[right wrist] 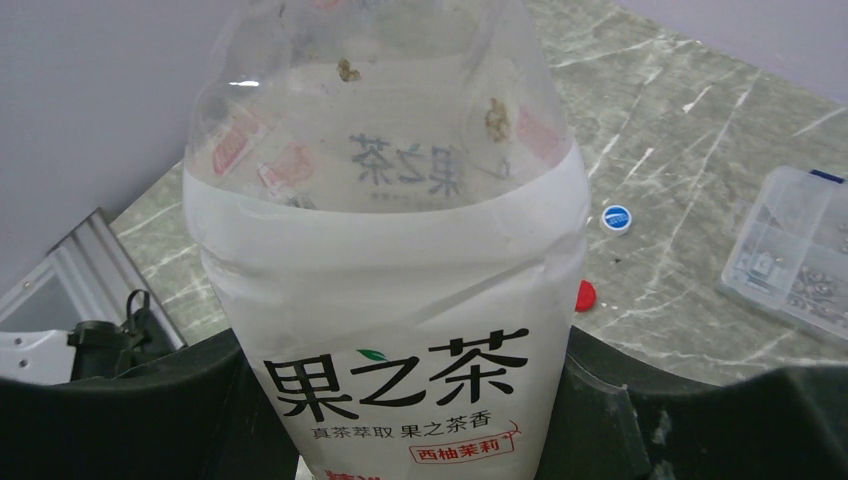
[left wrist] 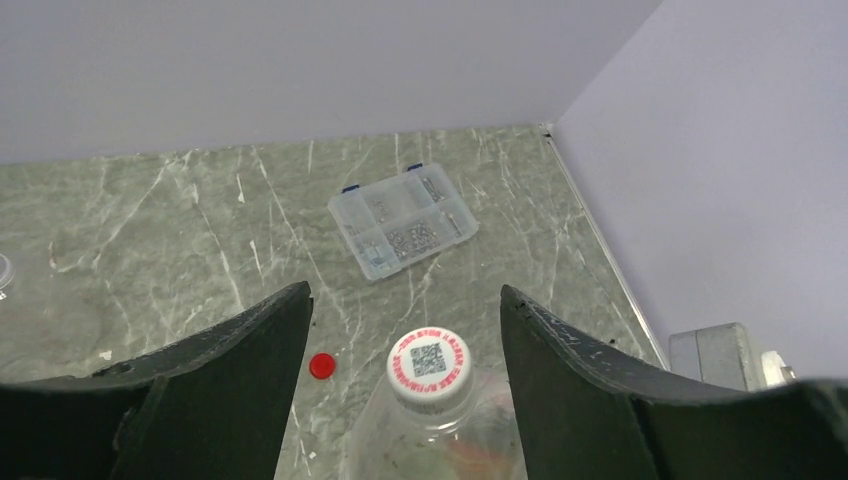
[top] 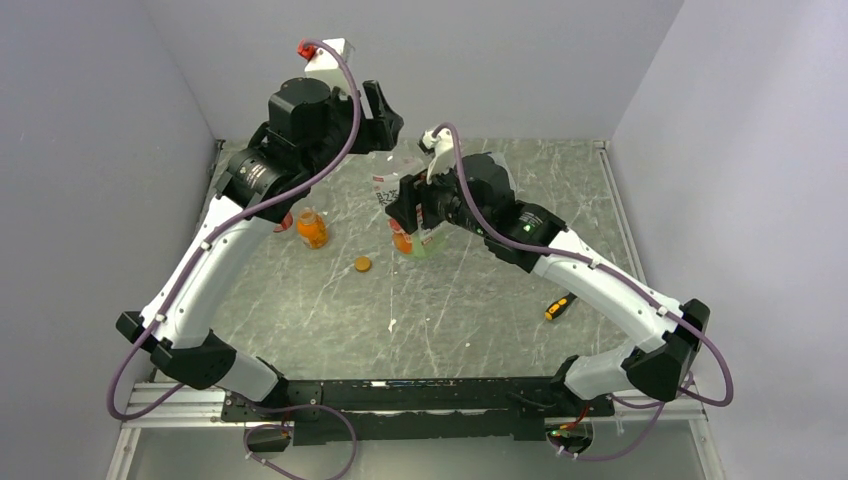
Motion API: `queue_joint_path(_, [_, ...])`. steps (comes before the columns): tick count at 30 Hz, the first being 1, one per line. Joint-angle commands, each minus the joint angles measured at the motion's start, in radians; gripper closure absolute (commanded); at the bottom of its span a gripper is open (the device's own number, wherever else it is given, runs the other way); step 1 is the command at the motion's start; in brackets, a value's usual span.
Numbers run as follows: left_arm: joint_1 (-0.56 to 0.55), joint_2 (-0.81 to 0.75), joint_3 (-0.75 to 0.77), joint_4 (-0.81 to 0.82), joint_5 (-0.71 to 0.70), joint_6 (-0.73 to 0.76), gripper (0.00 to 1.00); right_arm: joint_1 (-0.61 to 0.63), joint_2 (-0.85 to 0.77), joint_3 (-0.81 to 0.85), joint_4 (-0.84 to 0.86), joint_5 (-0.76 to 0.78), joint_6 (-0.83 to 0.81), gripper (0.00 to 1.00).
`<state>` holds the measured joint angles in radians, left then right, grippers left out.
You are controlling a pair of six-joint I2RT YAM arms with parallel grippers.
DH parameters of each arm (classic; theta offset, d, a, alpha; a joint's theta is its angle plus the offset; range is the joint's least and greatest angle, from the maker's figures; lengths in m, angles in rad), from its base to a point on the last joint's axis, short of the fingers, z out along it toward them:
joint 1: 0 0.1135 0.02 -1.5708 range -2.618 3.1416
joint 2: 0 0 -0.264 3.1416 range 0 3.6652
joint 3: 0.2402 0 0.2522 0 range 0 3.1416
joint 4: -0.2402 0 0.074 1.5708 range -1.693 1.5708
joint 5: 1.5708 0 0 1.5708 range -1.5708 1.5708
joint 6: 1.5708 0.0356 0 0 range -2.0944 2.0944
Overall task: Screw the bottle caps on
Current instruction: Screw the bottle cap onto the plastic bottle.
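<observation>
Bench, grey-green marbled – contents, near edge to far edge.

1. Screwdriver, orange and black handle. Lies flat toward the near right part of the bench, beside the right arm, well apart from the bottles.
2. Orange cap. Lies loose near the middle of the bench, alone.
3. Squat bottle, orange liquid. Stands upright left of middle, just beyond the orange cap and close to the left arm.
4. Right hand. Clamped on the white-labelled bottle, one finger at each side of the label; the bottle is upright at mid-bench with orange and green print low on its label.
5. White cap, red ring and printed code on top. Sits on the neck of that bottle; how tightly it is threaded cannot be told.
6. Left hand. Poised over the bottle top, fingers apart – one on each side of the white cap, a gap showing at both sides.
7. Red cap. Loose on the bench just beyond the held bottle.
8. Blue cap. Loose, a little farther than the red cap.
9. Compartment box, flat, clear, blue latches, small hardware inside. Lies toward the far edge.
</observation>
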<state>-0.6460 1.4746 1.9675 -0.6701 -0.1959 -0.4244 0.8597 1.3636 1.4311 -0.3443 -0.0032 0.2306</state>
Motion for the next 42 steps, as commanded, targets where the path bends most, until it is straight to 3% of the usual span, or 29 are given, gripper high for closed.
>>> queue_joint_path(1, [-0.006,-0.001,0.012,-0.002,-0.042,-0.047,0.29,0.005,-0.006,0.045,0.051,0.075,-0.018,1.0])
queue_joint_path(10, [-0.004,0.032,0.026,-0.044,-0.031,-0.096,0.33,0.012,-0.001,0.043,0.049,0.105,-0.031,1.0])
queue_joint_path(14, [-0.004,0.034,0.026,-0.036,-0.018,-0.097,0.39,0.012,-0.002,0.039,0.048,0.112,-0.037,1.0])
queue_joint_path(17, [-0.004,0.041,0.031,-0.038,-0.005,-0.097,0.52,0.013,-0.007,0.032,0.054,0.116,-0.039,1.0])
queue_joint_path(22, [-0.003,0.043,0.034,-0.042,0.027,-0.097,0.88,0.012,-0.019,0.023,0.066,0.082,-0.058,1.0])
queue_joint_path(24, [-0.003,0.039,0.035,-0.046,0.054,-0.092,0.97,0.005,-0.031,0.013,0.072,0.041,-0.073,1.0])
queue_joint_path(33, [0.011,-0.064,-0.074,0.064,0.35,-0.039,1.0,-0.193,-0.17,-0.107,0.255,-0.577,0.013,1.0])
queue_joint_path(42, [0.025,-0.178,-0.22,0.308,0.756,-0.021,1.0,-0.22,-0.193,-0.133,0.516,-1.02,0.188,1.0])
